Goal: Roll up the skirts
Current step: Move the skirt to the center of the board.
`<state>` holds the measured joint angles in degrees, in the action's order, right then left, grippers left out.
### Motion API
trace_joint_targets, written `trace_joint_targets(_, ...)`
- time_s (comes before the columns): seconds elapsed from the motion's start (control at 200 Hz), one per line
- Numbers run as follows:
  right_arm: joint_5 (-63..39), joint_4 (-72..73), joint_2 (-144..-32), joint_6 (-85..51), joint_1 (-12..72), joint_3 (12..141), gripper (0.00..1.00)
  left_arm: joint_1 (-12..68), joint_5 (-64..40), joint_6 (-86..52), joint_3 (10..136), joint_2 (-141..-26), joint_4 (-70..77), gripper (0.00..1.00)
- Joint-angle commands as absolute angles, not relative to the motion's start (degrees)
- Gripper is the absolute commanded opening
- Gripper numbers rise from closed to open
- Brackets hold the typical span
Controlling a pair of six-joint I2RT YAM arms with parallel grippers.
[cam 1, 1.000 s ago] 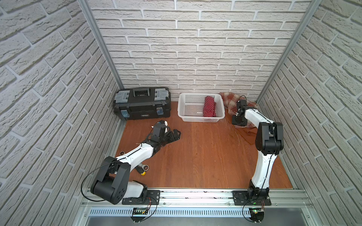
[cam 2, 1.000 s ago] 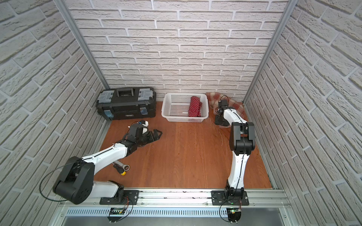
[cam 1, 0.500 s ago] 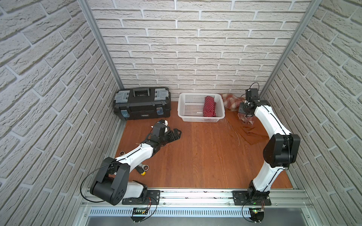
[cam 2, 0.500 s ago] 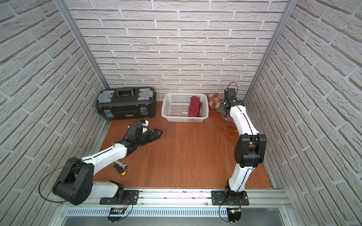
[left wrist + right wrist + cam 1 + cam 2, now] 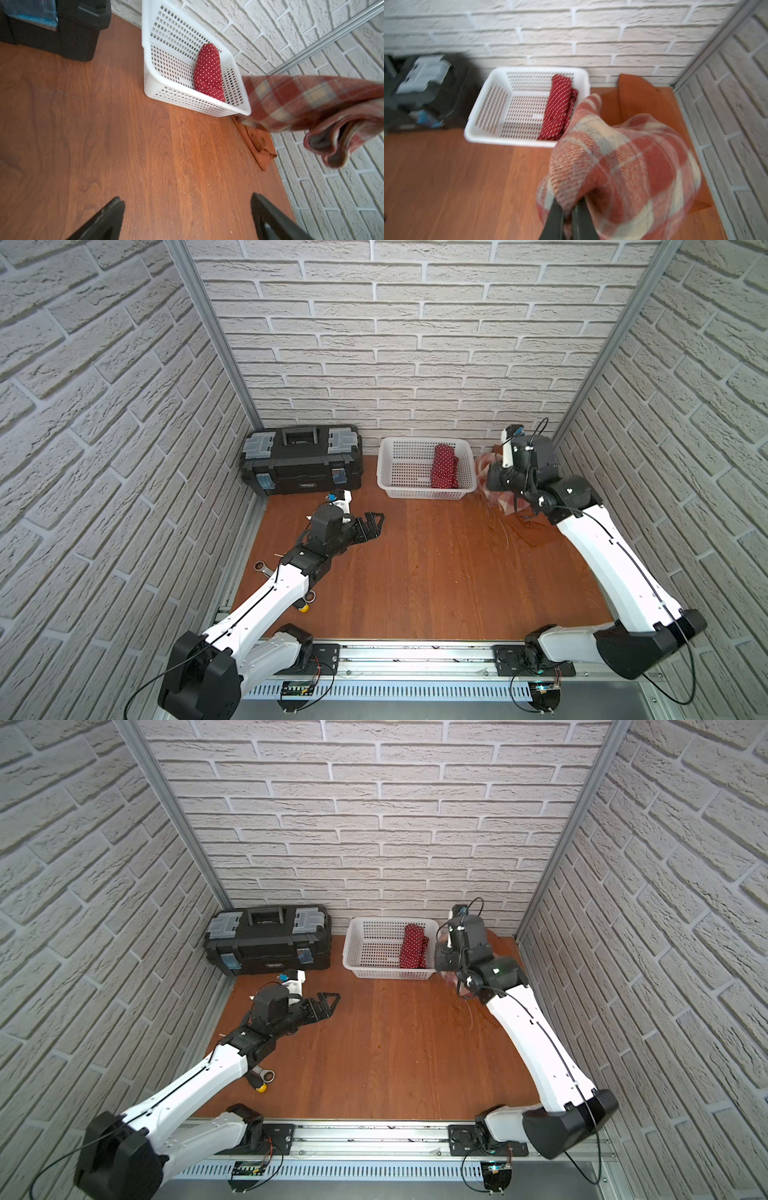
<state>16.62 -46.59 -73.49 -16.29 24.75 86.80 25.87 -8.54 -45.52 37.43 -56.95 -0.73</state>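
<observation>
Plaid skirt (image 5: 623, 166) hangs aloft at one o'clock, pinched in the right gripper (image 5: 568, 207); left gripper (image 5: 187, 198) spread wide (empty). Polka-dot skirt (image 5: 444, 466) sits in the basket (image 5: 405, 472) at twelve, rust-orange skirt (image 5: 257, 143) at two.

Bright, even light fills every view; it looks to come from above, since the shadows on the floor (image 5: 436, 572) are small and soft; both top views are sharp, but the brick walls (image 5: 83, 406) bend at the edges; the right wrist view is smeared, so the white dots on the red skirt (image 5: 559, 108) turn into little dashes and the toolbox (image 5: 423, 89) is fuzzy; the left wrist view is clearer; only the plaid skirt (image 5: 301, 99) looks soft.
</observation>
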Motion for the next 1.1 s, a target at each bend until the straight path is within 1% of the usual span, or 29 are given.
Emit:
trace_joint_targets(0.0,18.70,-48.28,-69.20,-19.00,33.15,80.26,0.02,26.13,-5.07,-44.12,35.01,-52.75,-5.14,0.98)
trace_joint_targets(0.065,15.36,-48.33,-67.94,-22.34,37.11,75.68,0.03,26.16,-4.50,-44.20,33.99,-50.44,-6.84,0.98)
trace_joint_targets(0.115,11.97,-45.62,-67.66,-24.88,39.93,71.60,0.03,26.13,-3.98,-44.29,33.34,-48.87,-7.93,0.98)
trace_joint_targets(0.185,7.22,-41.32,-69.95,-28.03,43.29,67.65,0.07,26.12,-3.27,-44.84,32.08,-47.17,-8.86,0.98)
trace_joint_targets(0.215,3.78,-38.19,-71.75,-29.32,44.66,65.80,0.15,26.20,-3.00,-45.07,31.56,-46.54,-9.11,0.98)
trace_joint_targets(0.25,-2.30,-34.08,-74.27,-30.41,46.04,64.01,0.28,26.13,-2.76,-45.42,30.95,-45.83,-9.26,0.98)
trace_joint_targets(0.295,-9.39,-29.95,-78.02,-32.77,47.93,63.27,0.34,26.18,-2.50,-45.97,30.16,-45.13,-9.33,0.98)
trace_joint_targets(0.35,-16.79,-23.41,-81.81,-33.85,51.64,62.50,0.47,26.19,-2.17,-46.76,28.87,-44.17,-9.02,0.98)
trace_joint_targets(0.385,-19.33,-22.26,-83.87,-34.05,53.49,63.29,0.50,26.12,-2.04,-47.31,28.13,-43.67,-8.95,0.98)
trace_joint_targets(0.455,-21.54,-24.63,-86.28,-32.04,55.50,65.92,0.53,26.18,-1.98,-48.52,27.11,-43.01,-8.99,0.98)
trace_joint_targets(0.485,-20.54,-26.59,-86.20,-30.64,55.61,66.66,0.54,26.08,-2.10,-48.97,26.76,-42.91,-8.97,0.98)
trace_joint_targets(0.525,-16.15,-29.91,-85.24,-29.21,55.44,67.17,0.56,26.26,-2.20,-49.69,26.19,-42.72,-8.82,0.98)
trace_joint_targets(0.58,-6.56,-35.12,-83.77,-27.55,54.49,68.01,0.59,26.69,-2.45,-50.76,25.22,-42.90,-8.13,0.98)
trace_joint_targets(0.59,-3.59,-36.60,-83.46,-27.31,54.09,68.26,0.60,26.82,-2.52,-50.97,25.11,-43.00,-7.92,0.98)
trace_joint_targets(0.625,2.08,-38.93,-82.98,-26.88,53.13,68.54,0.61,27.42,-2.51,-51.75,24.46,-43.49,-7.10,0.98)
trace_joint_targets(0.68,10.30,-42.40,-82.60,-26.20,50.14,68.65,0.65,29.18,-2.63,-53.10,23.66,-45.09,-5.45,0.98)
trace_joint_targets(0.72,15.24,-44.14,-82.86,-26.96,47.49,68.23,0.65,31.04,-2.36,-54.32,23.26,-46.61,-3.98,0.98)
trace_joint_targets(0.77,19.10,-45.38,-83.21,-28.40,44.01,67.72,0.65,34.71,-1.22,-55.22,23.12,-48.33,-2.86,0.98)
trace_joint_targets(0.845,20.57,-42.18,-83.62,-30.22,37.78,63.47,0.66,40.13,2.22,-57.27,22.17,-49.85,-1.45,0.98)
trace_joint_targets(0.935,15.55,-38.56,-85.46,-32.03,31.79,59.06,0.65,44.90,5.00,-60.33,20.25,-50.85,1.31,0.98)
trace_joint_targets(1.015,13.62,-36.15,-87.25,-32.81,29.96,56.05,0.65,47.51,6.72,-61.72,19.12,-51.74,1.61,0.98)
trace_joint_targets(1.095,12.20,-34.79,-88.86,-33.91,29.36,53.64,0.65,49.34,7.36,-63.49,17.36,-53.75,5.49,0.98)
